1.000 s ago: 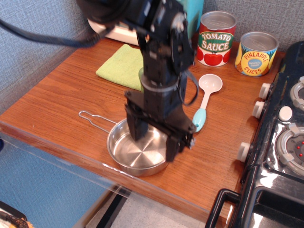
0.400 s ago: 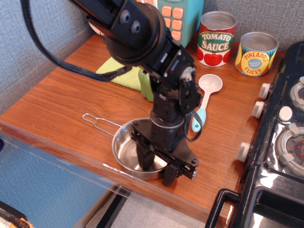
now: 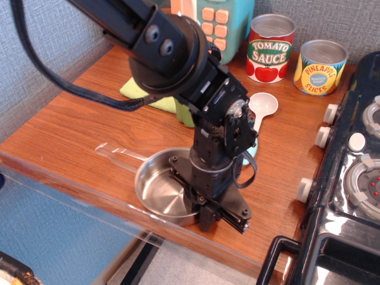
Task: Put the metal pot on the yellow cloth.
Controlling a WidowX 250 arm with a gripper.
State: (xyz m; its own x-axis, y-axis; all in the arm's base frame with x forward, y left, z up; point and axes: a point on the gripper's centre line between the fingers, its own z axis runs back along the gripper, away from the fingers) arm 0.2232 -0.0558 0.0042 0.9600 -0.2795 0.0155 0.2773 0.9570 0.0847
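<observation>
While the gripper (image 3: 199, 208) pinches the metal pot's (image 3: 163, 190) right rim near the desk's front edge, grasping ends; next comes lifting it toward the yellow cloth (image 3: 151, 98) at the back.

Shiny silver metal pot (image 3: 160, 190), lime-green yellow cloth (image 3: 155, 101), black claw (image 3: 205, 209), reddish-brown wood-grain counter (image 3: 77, 127)

The arm (image 3: 172, 53) covers most of the cloth (image 3: 139, 95), leaving only a lime corner and edge. The tool (image 3: 205, 208) hides the pot's (image 3: 160, 190) right rim, and its finger spacing cannot be read. The pot's handle (image 3: 116, 152) is blurred. The spoon's (image 3: 263, 107) handle is mostly hidden behind the arm.
</observation>
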